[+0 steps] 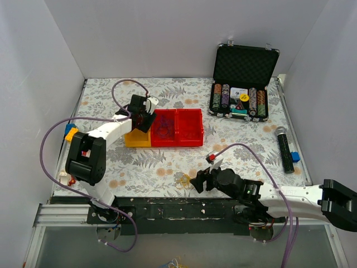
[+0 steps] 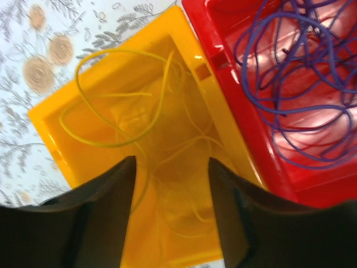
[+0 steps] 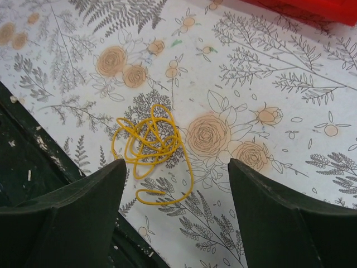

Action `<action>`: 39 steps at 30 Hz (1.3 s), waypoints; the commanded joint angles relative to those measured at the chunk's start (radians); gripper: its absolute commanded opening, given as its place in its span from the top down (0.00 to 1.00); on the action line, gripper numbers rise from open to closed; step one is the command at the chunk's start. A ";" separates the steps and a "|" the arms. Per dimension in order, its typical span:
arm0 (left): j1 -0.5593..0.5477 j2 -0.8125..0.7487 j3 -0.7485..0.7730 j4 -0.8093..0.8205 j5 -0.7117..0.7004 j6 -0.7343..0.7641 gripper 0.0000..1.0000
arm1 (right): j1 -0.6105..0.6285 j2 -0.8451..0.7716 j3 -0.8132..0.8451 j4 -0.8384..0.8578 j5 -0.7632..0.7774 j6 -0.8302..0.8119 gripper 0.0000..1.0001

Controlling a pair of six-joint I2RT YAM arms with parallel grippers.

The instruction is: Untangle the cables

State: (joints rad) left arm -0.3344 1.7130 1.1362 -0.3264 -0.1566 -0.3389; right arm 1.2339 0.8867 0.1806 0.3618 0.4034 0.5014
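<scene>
Left fingers (image 2: 106,218) apart above yellow bin (image 2: 56,139); right fingers (image 3: 78,218) apart above yellow cable (image 3: 153,144)

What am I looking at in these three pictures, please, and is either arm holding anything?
Two robot arms stand at a table. One picture looks down from above; the other two come from wrist cameras, the dark shapes being fingers. The left gripper hangs open over a yellow bin with yellow wire, beside a red bin holding purple wire. The right gripper is open above a yellow cable coil on the table. Neither holds anything. A chip case and microphone lie beyond.
</scene>
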 commanded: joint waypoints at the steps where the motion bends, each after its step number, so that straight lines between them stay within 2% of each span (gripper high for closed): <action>1: -0.005 -0.110 0.105 -0.137 0.100 -0.038 0.36 | 0.003 0.084 0.040 0.009 -0.031 -0.009 0.16; 6: -0.006 -0.184 0.253 -0.331 0.244 -0.080 0.08 | 0.003 0.219 0.105 0.020 -0.067 -0.041 0.15; 8: -0.005 -0.202 0.309 -0.391 0.276 -0.087 0.02 | 0.003 0.267 0.149 0.022 -0.083 -0.060 0.16; 12: 0.000 -0.225 0.427 -0.485 0.307 -0.103 0.02 | 0.004 0.369 0.220 0.005 -0.118 -0.083 0.21; 18: 0.069 -0.233 0.542 -0.491 0.275 -0.169 0.02 | 0.004 0.498 0.315 -0.084 -0.179 -0.101 0.46; 22: 0.245 -0.207 0.545 -0.445 0.360 -0.264 0.02 | 0.004 0.564 0.393 -0.168 -0.199 -0.142 0.68; 26: 0.438 -0.115 0.612 -0.476 0.501 -0.328 0.02 | -0.002 0.603 0.531 -0.260 -0.167 -0.216 0.98; 29: 0.518 -0.063 0.680 -0.519 0.572 -0.360 0.02 | -0.014 0.620 0.667 -0.313 -0.163 -0.279 0.99; 32: 0.566 -0.075 0.677 -0.504 0.614 -0.380 0.02 | -0.046 0.655 0.831 -0.323 -0.166 -0.349 0.99; 39: 0.587 -0.127 0.597 -0.479 0.664 -0.404 0.02 | -0.188 0.952 1.362 -0.441 -0.259 -0.432 0.99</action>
State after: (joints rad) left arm 0.2523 1.6684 1.7706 -0.8093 0.4301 -0.7166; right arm 1.1126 1.7012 1.3174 -0.0132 0.1909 0.1505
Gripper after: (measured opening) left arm 0.981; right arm 0.038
